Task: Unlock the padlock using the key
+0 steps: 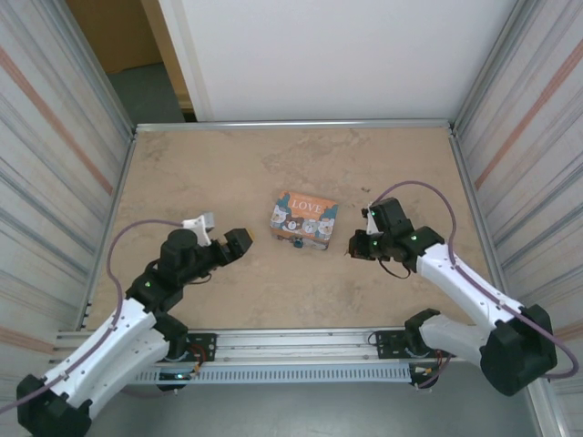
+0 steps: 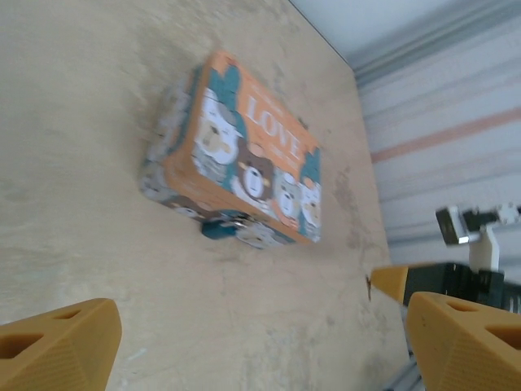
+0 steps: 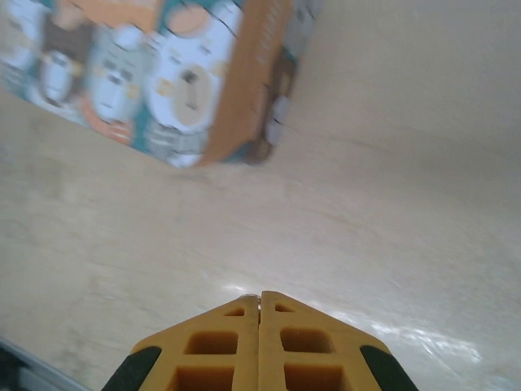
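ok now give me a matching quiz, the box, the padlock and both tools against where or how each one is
1 box
2 padlock
3 left tool
4 right tool

a shut
b open
c middle of the table
d against the box's near side

Pairs: 1-c, 2-d, 3-b, 4-a

The padlock (image 2: pixel 221 227) is small and blue-green, with a bit of shiny silver on it. It sits at the middle of the long near side of a tin box (image 2: pixel 244 155), touching it, low by the desk (image 2: pixel 81 122). The box is orange and blue-green, with little bears and the word LOVE on top. It lies flat near the middle of the desk. A tiny dark bit (image 1: pixel 346 254) pokes from the right hand (image 1: pixel 352 252), too small to tell what it is.
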You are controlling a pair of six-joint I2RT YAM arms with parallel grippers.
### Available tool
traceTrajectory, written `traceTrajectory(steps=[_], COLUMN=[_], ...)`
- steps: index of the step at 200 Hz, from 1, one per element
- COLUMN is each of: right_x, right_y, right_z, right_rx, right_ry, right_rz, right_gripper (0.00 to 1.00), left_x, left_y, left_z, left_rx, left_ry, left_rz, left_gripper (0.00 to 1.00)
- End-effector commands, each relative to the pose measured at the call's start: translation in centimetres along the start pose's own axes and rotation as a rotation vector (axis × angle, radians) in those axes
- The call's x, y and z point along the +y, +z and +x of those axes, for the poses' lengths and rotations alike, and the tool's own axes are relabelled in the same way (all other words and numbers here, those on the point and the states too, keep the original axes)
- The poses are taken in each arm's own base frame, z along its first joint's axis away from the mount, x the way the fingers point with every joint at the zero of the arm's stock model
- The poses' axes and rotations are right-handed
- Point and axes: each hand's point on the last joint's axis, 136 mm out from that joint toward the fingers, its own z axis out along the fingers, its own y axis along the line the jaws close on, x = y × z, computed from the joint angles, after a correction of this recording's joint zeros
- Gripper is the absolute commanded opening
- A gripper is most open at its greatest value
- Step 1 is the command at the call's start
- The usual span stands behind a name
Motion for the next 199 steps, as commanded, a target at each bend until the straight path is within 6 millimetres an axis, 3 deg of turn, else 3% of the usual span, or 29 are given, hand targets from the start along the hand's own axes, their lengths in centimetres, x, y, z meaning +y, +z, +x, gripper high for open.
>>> traceTrajectory(steps=[1, 44, 108, 155, 199], right_x=[2.0, 4.0, 4.8, 5.2, 5.3], right_y=[-1.2, -4.1, -5.4, -5.9, -6.2], right_z=[-1.5, -3.5, -3.6, -3.5, -3.4], right_rx=[-0.074, -0.243, -0.280, -0.291, -0.295], right_ry=[0.105, 0.235, 0.341, 0.343, 0.347], right_rz=[-0.109, -0.240, -0.295, -0.307, -0.313], right_gripper=[0.00, 0.00, 0.00, 0.00, 0.00], left_x=[-5.2, -10.4, -16.0, -17.9, -18.0], left_y=[0.1, 2.6, 7.4, 10.0, 11.9], left_z=[-1.0, 1.3, 4.4, 5.9, 6.7], left_rx=[-0.044, -0.020, 0.041, 0.084, 0.109], left_ry=[0.098, 0.246, 0.303, 0.259, 0.205], left_rz=[0.123, 0.185, 0.271, 0.292, 0.281], left_gripper=[0.90, 0.84, 0.74, 0.64, 0.54])
